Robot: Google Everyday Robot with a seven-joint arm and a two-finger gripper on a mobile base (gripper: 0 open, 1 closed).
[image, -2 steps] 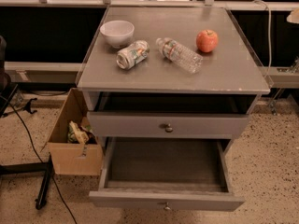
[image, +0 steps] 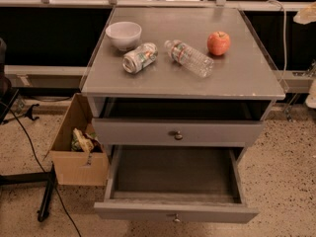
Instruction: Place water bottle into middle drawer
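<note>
The water bottle point(image: 190, 58) lies on its side on the grey cabinet top point(image: 237, 78), its cap pointing back left, between a silver can point(image: 140, 58) and a red apple point(image: 218, 43). Below, the middle drawer point(image: 173, 174) is pulled out and has nothing in it, its dark bottom showing. Above it is a shut grey drawer front point(image: 148, 131) with a round knob. Only the edge of my gripper shows, at the far right of the camera view.
A white bowl point(image: 123, 34) stands at the top's back left. An open cardboard box point(image: 74, 167) with scraps sits on the floor left of the cabinet. A black stand leg and cable point(image: 47, 201) lie beside it. Speckled floor surrounds the cabinet.
</note>
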